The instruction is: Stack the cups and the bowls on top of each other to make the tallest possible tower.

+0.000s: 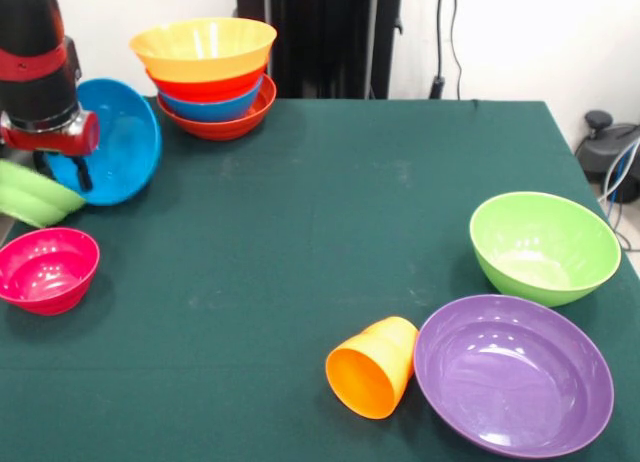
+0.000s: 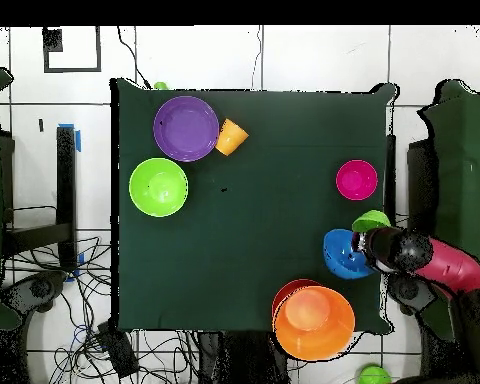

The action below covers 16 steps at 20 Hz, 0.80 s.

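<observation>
The tower point(image 1: 205, 77) is seen at the worktop's edge, a short way to the side of the end effector point(image 1: 62, 169): a red-orange bowl at its base, a blue bowl and another red-orange bowl nested in it, and a wide orange bowl point(image 2: 315, 322) on top. A second blue bowl point(image 1: 118, 140) is tilted steeply on its side directly at the end effector, its opening turned toward the arm; it is not held, as the gripper is open. A light green bowl point(image 1: 32, 193) is seen just beside the end effector, partly cut off at the frame's edge in the front view and touching or nearly touching the blue bowl in the overhead view. A small magenta bowl point(image 1: 46, 269) rests upright on the green worktop point(image 1: 300, 212) near the end effector. Well apart from the end effector, across the worktop, a second green bowl point(image 1: 544, 246) and a large purple bowl point(image 1: 513, 373) stand upright side by side. The orange cup point(image 1: 373, 367) lies on its side just beside the purple bowl, its open mouth turned away from that bowl.
</observation>
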Motion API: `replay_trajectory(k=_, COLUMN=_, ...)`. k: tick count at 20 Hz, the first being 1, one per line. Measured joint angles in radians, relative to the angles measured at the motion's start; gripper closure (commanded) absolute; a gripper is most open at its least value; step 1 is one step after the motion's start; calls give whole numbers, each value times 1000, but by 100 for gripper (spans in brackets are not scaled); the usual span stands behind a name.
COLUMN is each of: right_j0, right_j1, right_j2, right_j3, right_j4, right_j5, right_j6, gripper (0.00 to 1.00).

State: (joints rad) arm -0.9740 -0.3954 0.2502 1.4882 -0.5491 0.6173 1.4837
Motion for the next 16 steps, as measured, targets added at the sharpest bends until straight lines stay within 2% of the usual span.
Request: replay_trajectory(k=16, right_j0=10, right_j1=1, right_j2=0, right_j3=-15, right_j4=0, right_j5=26, right_j6=0, gripper=100)
